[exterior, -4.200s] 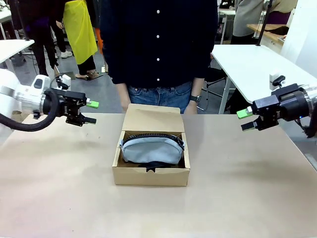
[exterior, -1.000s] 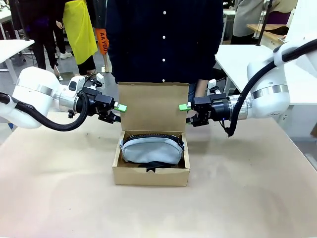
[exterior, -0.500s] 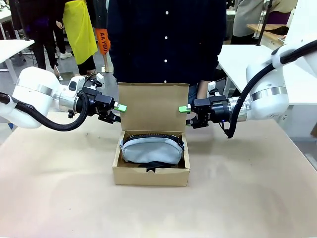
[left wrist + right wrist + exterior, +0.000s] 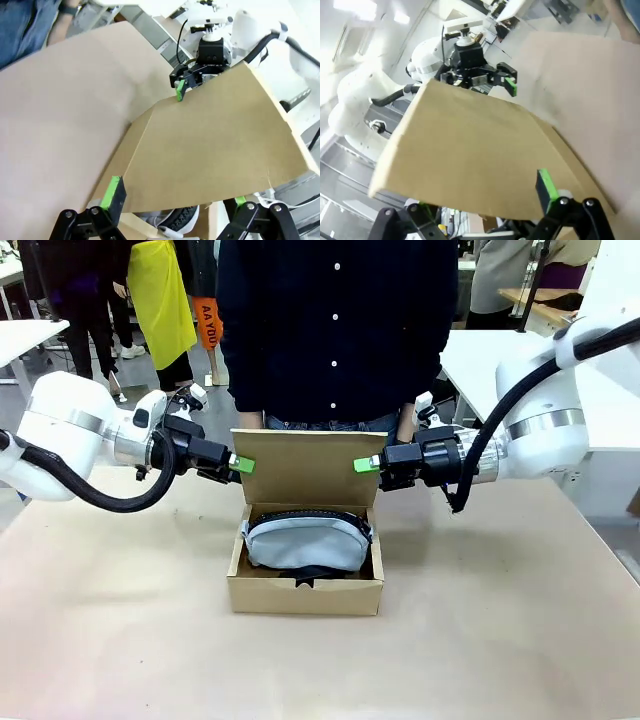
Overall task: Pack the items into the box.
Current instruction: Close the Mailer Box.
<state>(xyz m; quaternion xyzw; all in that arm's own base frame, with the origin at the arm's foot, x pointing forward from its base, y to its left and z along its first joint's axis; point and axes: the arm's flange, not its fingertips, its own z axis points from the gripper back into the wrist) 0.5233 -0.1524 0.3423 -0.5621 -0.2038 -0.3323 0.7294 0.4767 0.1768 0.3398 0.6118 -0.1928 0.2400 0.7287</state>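
One box [image 4: 305, 580] at table centre, one grey-blue pouch [image 4: 306, 543] lying inside it; a dark shape under the pouch can't be identified. One lid flap [image 4: 302, 468] stands tilted at the box's 12 o'clock edge. Two grippers flank it: left gripper [image 4: 238, 464] at the flap's 9 o'clock edge, right gripper [image 4: 362, 465] at 3 o'clock, each with fingers spread astride the cardboard, not clamped, likely so both edges fold down evenly over the pouch.
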